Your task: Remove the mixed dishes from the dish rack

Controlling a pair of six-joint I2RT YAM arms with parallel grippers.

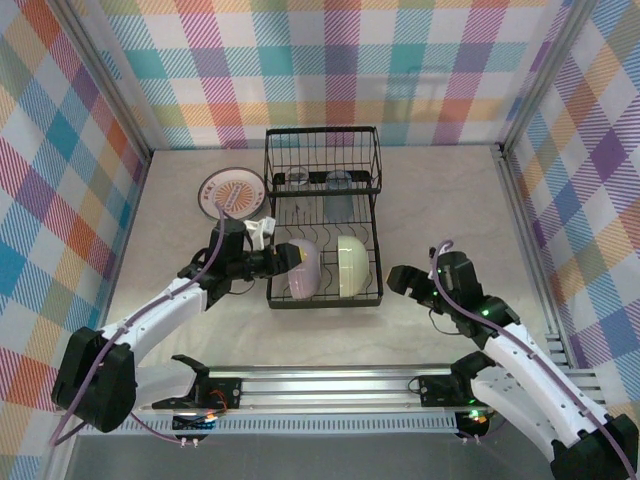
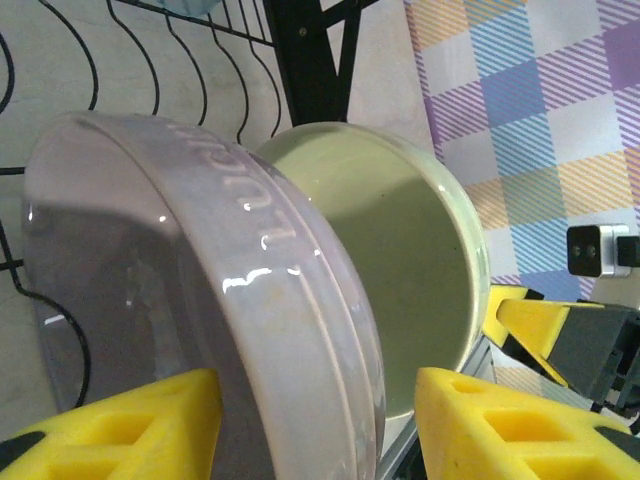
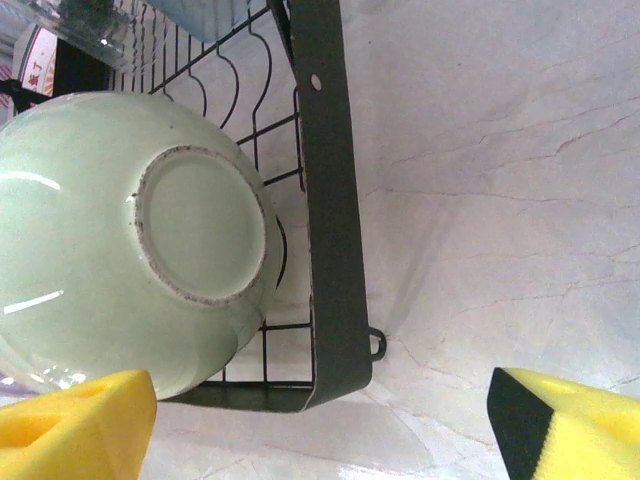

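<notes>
- Black wire dish rack (image 1: pixel 320 304) sits mid table, long side running near to far. Thin curvy wires, raised basket at the far end.
- Shiny lavender ceramic bowl (image 1: pixel 303 268), smooth and round w/ raised letters by its rim, stands up on its edge in the near slots.
- Pale green glossy bowl (image 1: pixel 352 266) stands on edge just right of it, v. close; can't tell if they touch. Hollow side faces left, round foot ring faces right.
- Left gripper (image 2: pixel 315 432) w/ yellow foam pads (image 2: pixel 110 430) is at the lavender bowl's left side. Fingers apart, bowl rim between them. A gap shows by one pad, so not clamped.
- Right gripper (image 3: pixel 320 425) is just right of the rack, near the green bowl's bottom, not touching. Fingers spread wide, nothing in them.
- Clear bluish glass tumblers (image 1: pixel 298 180) sit in the far basket.
- Round white plate w/ orange pattern (image 1: pixel 232 192) lies flat on the pale stone-look table (image 1: pixel 450 200), left of the rack.
</notes>
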